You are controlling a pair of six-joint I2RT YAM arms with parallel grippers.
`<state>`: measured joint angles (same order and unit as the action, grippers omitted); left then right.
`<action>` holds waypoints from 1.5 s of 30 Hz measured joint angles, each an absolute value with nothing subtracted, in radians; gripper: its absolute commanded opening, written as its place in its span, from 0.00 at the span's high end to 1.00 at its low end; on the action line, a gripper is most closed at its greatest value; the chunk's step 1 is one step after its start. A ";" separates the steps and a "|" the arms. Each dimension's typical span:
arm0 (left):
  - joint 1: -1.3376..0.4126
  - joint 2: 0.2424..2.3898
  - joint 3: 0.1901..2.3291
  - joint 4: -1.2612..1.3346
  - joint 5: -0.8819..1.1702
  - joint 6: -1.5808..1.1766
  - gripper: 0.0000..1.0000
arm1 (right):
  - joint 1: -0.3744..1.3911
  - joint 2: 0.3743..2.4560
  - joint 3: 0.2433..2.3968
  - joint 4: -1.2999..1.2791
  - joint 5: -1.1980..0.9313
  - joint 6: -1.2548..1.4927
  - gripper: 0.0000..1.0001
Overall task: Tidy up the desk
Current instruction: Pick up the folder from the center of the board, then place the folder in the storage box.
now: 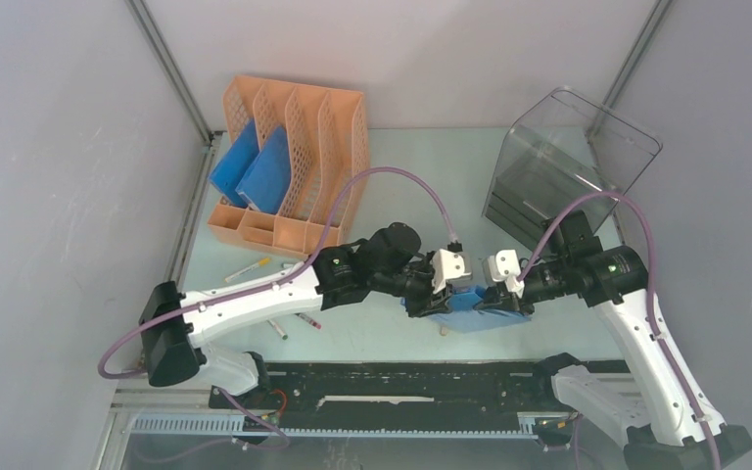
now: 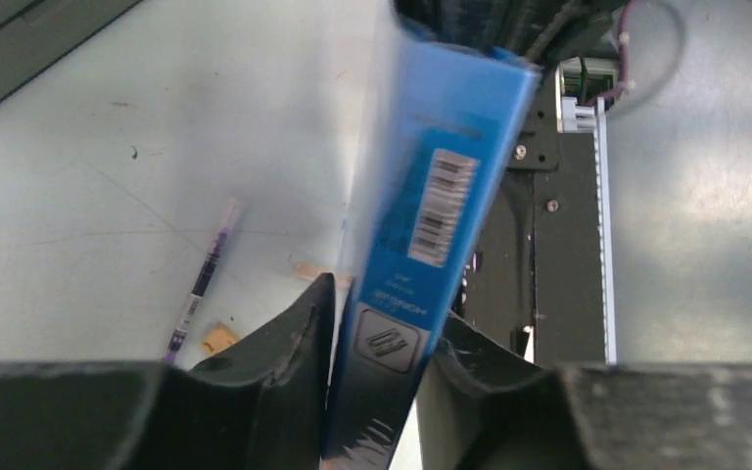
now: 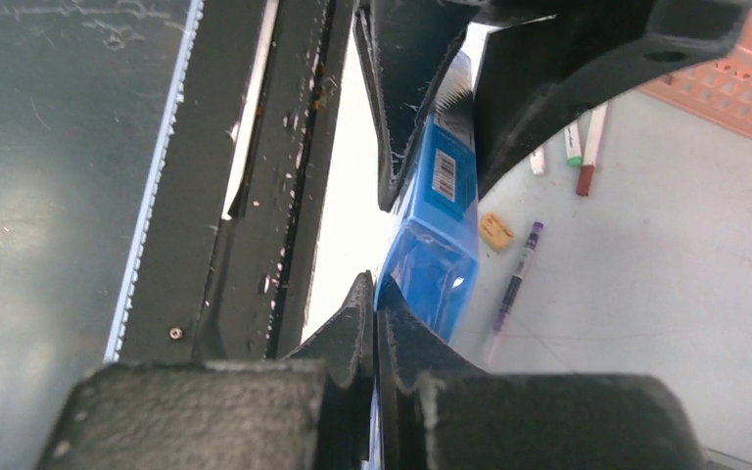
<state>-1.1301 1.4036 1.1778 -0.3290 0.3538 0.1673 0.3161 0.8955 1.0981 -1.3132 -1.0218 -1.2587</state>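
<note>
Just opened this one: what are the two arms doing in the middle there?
Both arms meet over the desk on one blue folder. The right gripper is shut on one edge, and the left gripper clamps the opposite end, so it looks like a handover. Two similar folders stand in the orange file rack; pens lie loose on the desk.
</note>
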 measured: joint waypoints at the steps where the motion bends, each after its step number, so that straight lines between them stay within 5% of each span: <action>1: -1.132 1.409 1.185 -0.338 0.361 0.167 0.83 | 0.316 0.896 1.098 -1.311 -1.019 -1.259 1.00; 3: -1.137 1.420 1.197 -0.359 0.381 0.174 0.99 | 0.315 0.897 1.098 -1.299 -1.003 -1.259 1.00; 8: -1.140 1.430 1.216 -0.392 0.395 0.193 1.00 | 0.316 0.900 1.096 -1.301 -1.000 -1.256 0.99; 13: -1.139 1.420 1.205 -0.381 0.385 0.193 1.00 | 0.317 0.900 1.095 -1.301 -1.007 -1.244 0.52; 17: -1.122 1.358 1.134 -0.332 0.360 0.185 1.00 | 0.322 0.900 1.095 -1.299 -1.041 -1.236 0.33; 30: -0.951 0.957 0.791 -0.113 0.344 0.057 1.00 | 0.248 0.899 1.106 -1.283 -1.153 -1.168 0.28; 45: -0.723 0.628 0.699 -0.166 0.125 0.061 1.00 | 0.203 0.909 1.106 -1.216 -1.133 -1.024 0.26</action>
<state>-0.7235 0.6277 0.6994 -0.1658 0.1249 0.0608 0.2031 0.9089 1.1061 -1.2160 -1.1332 -1.0237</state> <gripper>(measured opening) 0.208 0.739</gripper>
